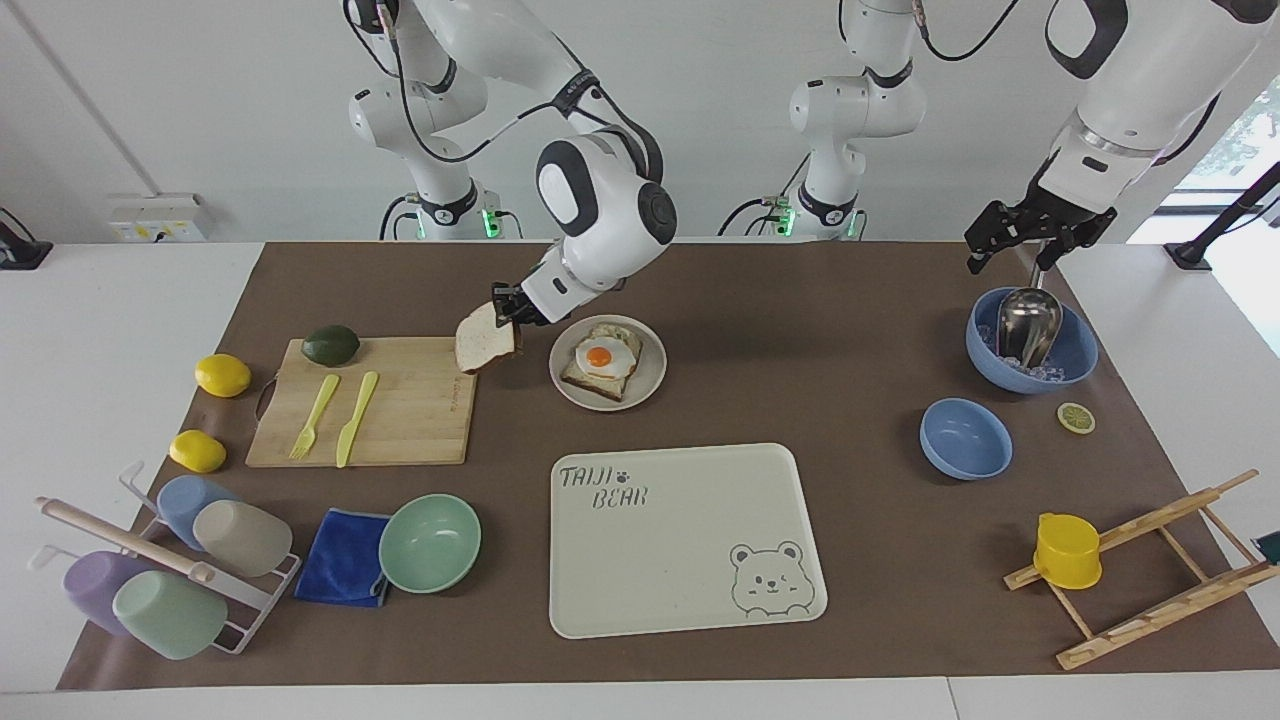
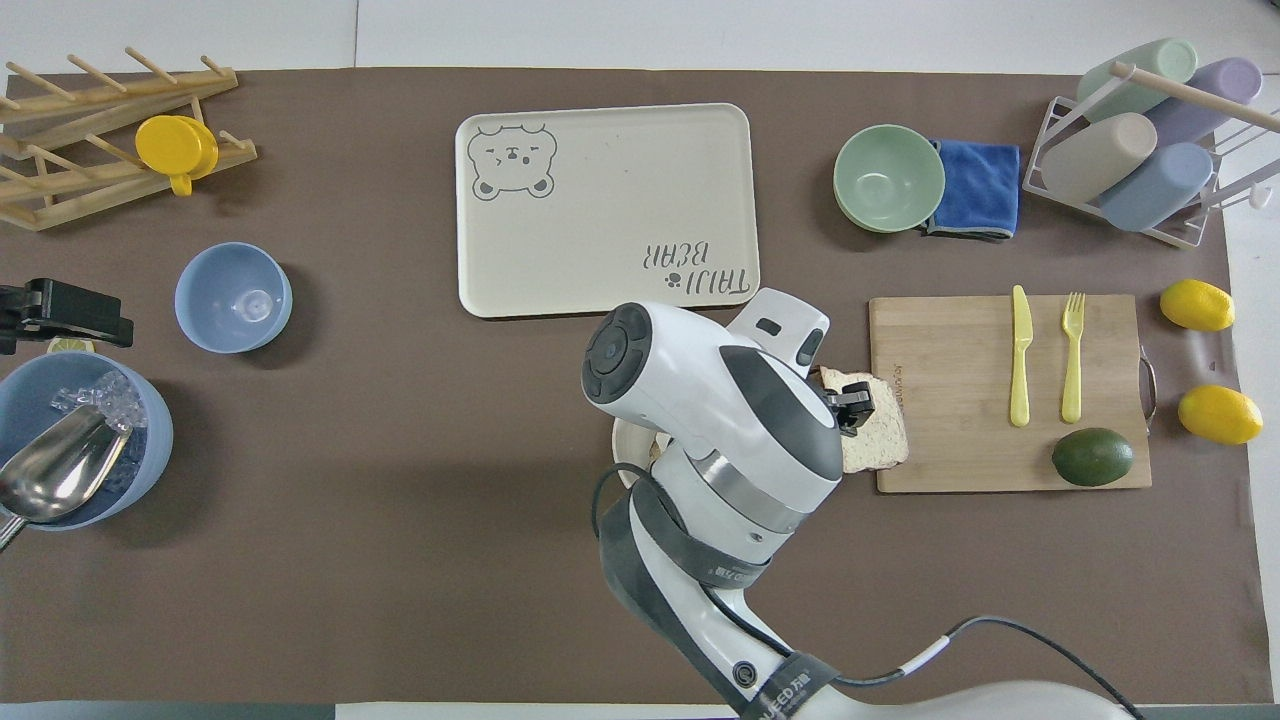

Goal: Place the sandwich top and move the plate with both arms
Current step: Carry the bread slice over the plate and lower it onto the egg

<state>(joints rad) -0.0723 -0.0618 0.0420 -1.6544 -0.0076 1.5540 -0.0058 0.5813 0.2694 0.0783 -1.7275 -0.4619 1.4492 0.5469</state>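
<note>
So the sandwich top (image 1: 487,340) is up in the air right now, pinched by one edge in the right gripper (image 1: 508,306), which is closed on the crust, and the slice hangs tilted, almost on edge, over the end of the cutting board (image 1: 400,400) that sits next to the plate (image 1: 650,375). That edge-only hold is what worries me: bread is soft, so I'd guess it could tear, sag or just slip out if the arm swings fast, and then it lands on the board or the worktop (image 1: 800,300) instead of on the egg toast (image 1: 601,362). The toast with the fried egg sits in the middle of the plate, so the slice has to come down flat and lined up; dropped at this tilt it may well land half off, slide on the egg or hang over the rim. The plate is clearly wider than a slice, so there's some slack. Pressing down too hard could also shove the plate along the worktop. Farther out, the left gripper (image 1: 1030,235) waits over the blue bowl with the metal scoop (image 1: 1028,325), at the left arm's end of the worktop, and it is fully open. It has a long way to go for the two-arm carry, and if the top sits crooked, lifting the plate will probably tip it off.
</note>
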